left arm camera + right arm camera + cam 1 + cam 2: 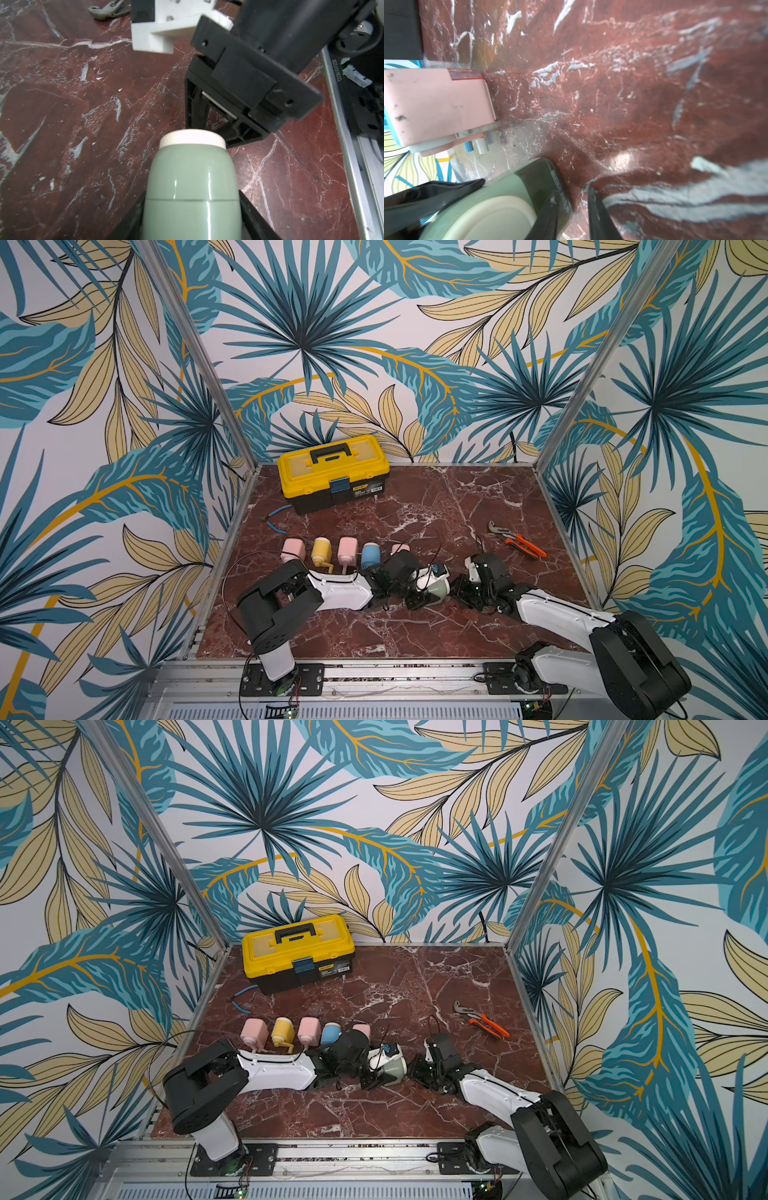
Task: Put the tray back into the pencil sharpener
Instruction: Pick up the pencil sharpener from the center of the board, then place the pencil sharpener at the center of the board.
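The pale green pencil sharpener (437, 591) (395, 1070) lies on its side near the middle of the marble table. My left gripper (192, 209) is shut on its body (191, 182); a black finger presses on each side. The sharpener's white end cap (192, 138) points at my right gripper (459, 590). In the right wrist view, the dark green see-through tray (545, 180) sits in the sharpener's body (502, 187). My right gripper (571, 217) straddles the tray's outer edge. One finger lies across the tray. The other stands apart from it, with marble showing in the gap.
A row of pink, yellow and blue sharpeners (321, 552) lies just behind the left arm, the nearest a pink one (440, 104). At the back left stands a yellow toolbox (333, 472), with blue cutters (276, 519) beside it. Orange-handled pliers (519, 542) lie to the right.
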{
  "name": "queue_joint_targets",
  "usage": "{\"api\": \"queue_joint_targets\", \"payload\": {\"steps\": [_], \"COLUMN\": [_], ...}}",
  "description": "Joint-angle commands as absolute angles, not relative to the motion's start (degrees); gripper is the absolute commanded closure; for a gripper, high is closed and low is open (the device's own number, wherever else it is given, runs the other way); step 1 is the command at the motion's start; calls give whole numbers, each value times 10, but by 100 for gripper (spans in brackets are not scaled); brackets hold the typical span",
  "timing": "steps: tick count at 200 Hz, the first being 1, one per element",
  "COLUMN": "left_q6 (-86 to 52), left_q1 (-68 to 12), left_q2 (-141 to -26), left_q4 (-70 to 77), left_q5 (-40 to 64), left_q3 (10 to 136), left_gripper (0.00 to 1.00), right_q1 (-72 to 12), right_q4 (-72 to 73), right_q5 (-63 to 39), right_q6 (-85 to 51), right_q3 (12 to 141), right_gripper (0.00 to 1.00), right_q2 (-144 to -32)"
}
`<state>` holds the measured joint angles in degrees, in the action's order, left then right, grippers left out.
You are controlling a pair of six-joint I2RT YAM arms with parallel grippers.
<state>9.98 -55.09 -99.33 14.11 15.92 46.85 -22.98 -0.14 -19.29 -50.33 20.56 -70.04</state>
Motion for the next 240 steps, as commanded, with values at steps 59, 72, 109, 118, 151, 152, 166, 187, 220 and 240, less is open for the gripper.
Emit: {"api": "queue_joint_targets", "payload": {"steps": [59,72,109,118,151,152,166,187,220,240], "left_q6": [-15,-40,-148,-161,-232,-235,-253,-284,-292,-294], "left_q1": [-594,-605,-625,-629,-636,-636,-644,-650,-651,-651], "left_q2": [-1003,-1007,-1016,-1017,-1025,-1026,-1033,-1043,-1074,-1089], "left_q4": [151,151,150,150,149,149,149,147,143,137], "left_q5": [34,2,-107,-136,-230,-232,-262,-308,-375,-396], "left_q3": [513,525,558,563,570,570,573,577,605,623], "left_gripper": [69,72,100,100,100,100,100,100,100,100], "right_q1": [-214,-214,-214,-214,-214,-214,-214,-214,-214,-214], "right_q4": [-393,-420,-447,-449,-447,-447,-445,-440,-446,-457], "right_q5": [80,107,126,125,122,121,123,121,115,117], "right_q6": [-491,-491,-474,-470,-455,-455,-451,-444,-431,-425], "right_q3": [259,268,297,303,313,314,319,324,337,343], "right_gripper": [61,61,61,61,61,61,61,61,61,61], "right_q2": [-472,-440,-431,-436,-452,-452,-455,-461,-475,-475]}}
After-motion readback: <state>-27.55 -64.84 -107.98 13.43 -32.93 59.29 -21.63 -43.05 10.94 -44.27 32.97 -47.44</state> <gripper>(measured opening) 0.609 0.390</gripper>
